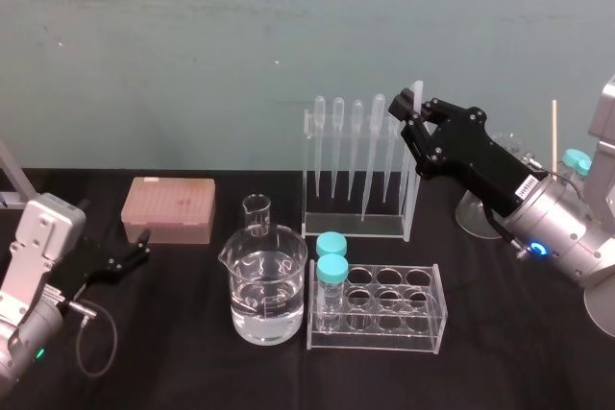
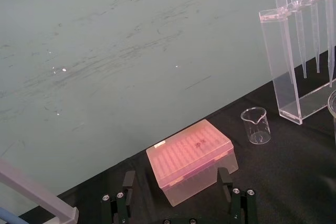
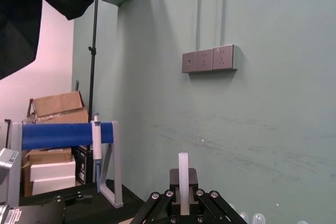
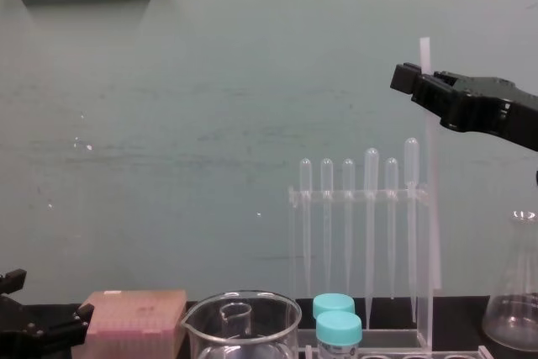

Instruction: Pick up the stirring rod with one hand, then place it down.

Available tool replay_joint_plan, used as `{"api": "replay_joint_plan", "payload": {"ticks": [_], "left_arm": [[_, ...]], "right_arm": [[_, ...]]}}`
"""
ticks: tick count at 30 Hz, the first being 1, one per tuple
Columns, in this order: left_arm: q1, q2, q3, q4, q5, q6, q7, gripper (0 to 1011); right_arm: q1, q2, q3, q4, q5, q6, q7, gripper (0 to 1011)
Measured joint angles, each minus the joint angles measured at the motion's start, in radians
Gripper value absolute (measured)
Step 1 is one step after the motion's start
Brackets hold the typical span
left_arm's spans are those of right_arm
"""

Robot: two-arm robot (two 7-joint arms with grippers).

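1. Where the pipette rack [image 1: 357, 223] ends on the right, the stirring rod [image 4: 430, 208] stands upright, pinched near its top, its length running down just beside the rack's right wall (whether the lower end touches the table [image 1: 192, 352] cannot be told).
2. Right gripper [image 1: 411, 110]: reaches in from the right, high above the rack's right end, jaws pressed onto the rod, a short tip of which rises above them.
3. Left gripper [image 1: 142, 247]: low at the near left over the black table, jaws spread, nothing between them.
4. Pink box [image 1: 168, 208]: lidded, far left, just beyond the left gripper.
5. Pipette rack: clear plastic, far centre, a row of pipettes [image 4: 370, 208] hanging bulbs up.
6. Big beaker [image 1: 267, 285]: near centre, part full of clear liquid; small beaker [image 1: 257, 215] just behind it, empty.
7. Tube rack [image 1: 394, 309]: clear, right of the big beaker, two teal-capped tubes [image 1: 332, 256] in its left end.
8. Flask [image 4: 514, 308]: clear, far right.
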Motion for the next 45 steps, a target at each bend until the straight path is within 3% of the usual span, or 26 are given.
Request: {"api": "replay_joint_plan", "payload": {"ticks": [45], "left_arm": [[0.000, 0.000, 0.000, 0.000, 0.000, 0.000, 0.000, 1000]], "right_arm": [[0.016, 0.002, -0.015, 0.034, -0.007, -0.003, 0.013, 77]]}}
